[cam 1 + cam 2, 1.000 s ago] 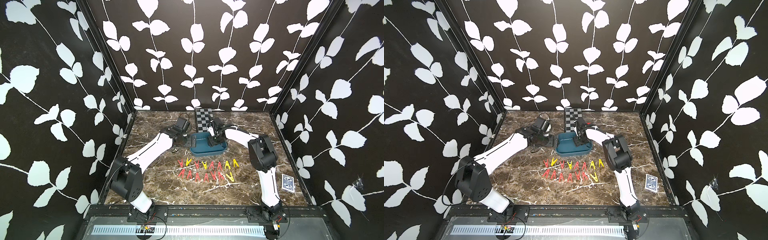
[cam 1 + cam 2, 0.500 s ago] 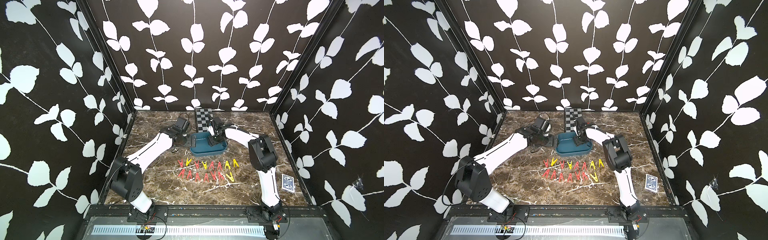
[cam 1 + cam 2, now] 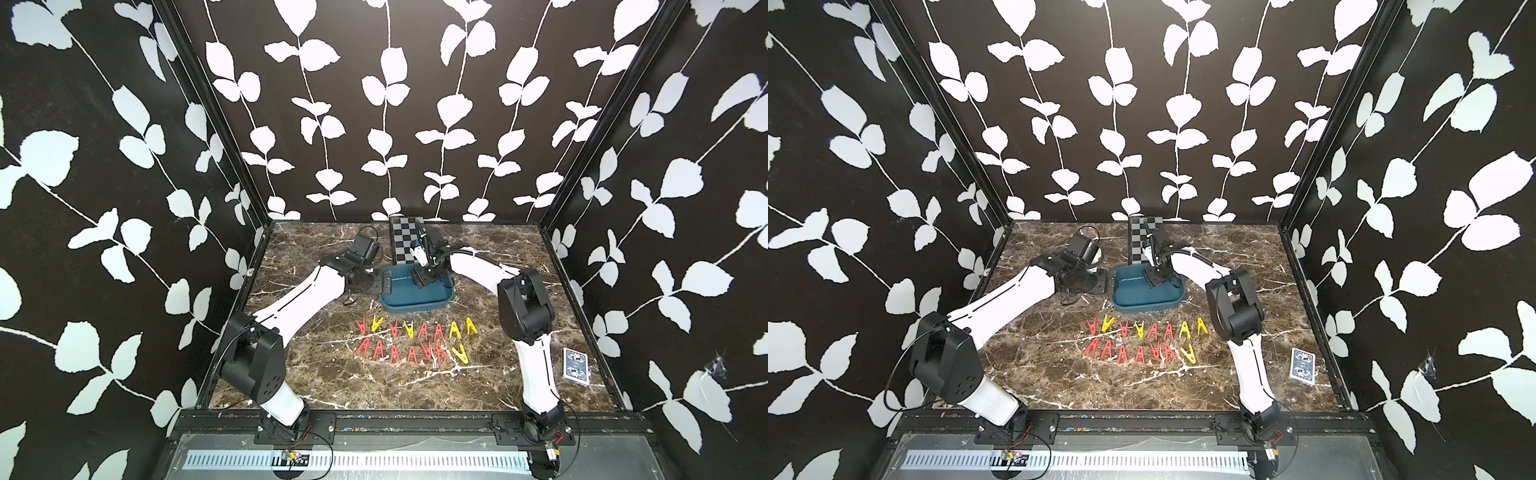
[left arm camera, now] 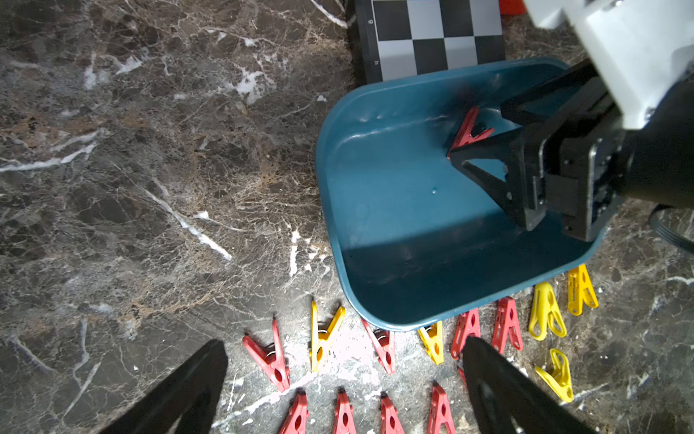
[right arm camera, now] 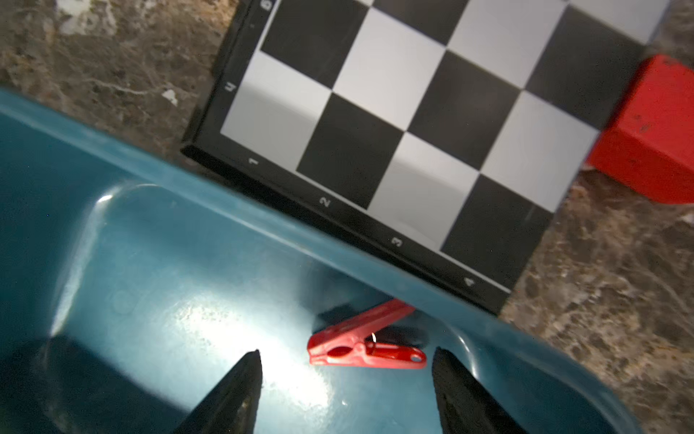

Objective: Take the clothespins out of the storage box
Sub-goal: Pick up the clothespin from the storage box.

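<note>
We judge the task to be nearly done. Two neat rows of clothespins (image 3: 423,331), red with some yellow, lie on the desk (image 3: 316,374) in front of the storage box (image 3: 415,306), which sits near the middle of the back edge, just in front of a checkered board (image 5: 394,112). As far as we can see, only one red clothespin (image 5: 366,347) is left inside. It lies flat on the box floor close to the back wall, near a rounded corner on the side towards the board. The right gripper (image 3: 424,278) reaches down into the box with its jaws apart, one fingertip on each side of that clothespin. It grasps nothing yet, and we see no contact. The left gripper (image 3: 380,282) is spread wide and empty, well above the desk near the box's left rim. It does not touch the rim. What is left, as we see it, is to close on this last clothespin, lift it clear of the wall and set it with the rows. A red block (image 5: 653,131) beside the board and a card deck (image 3: 575,365) near the right edge are not part of the job.
</note>
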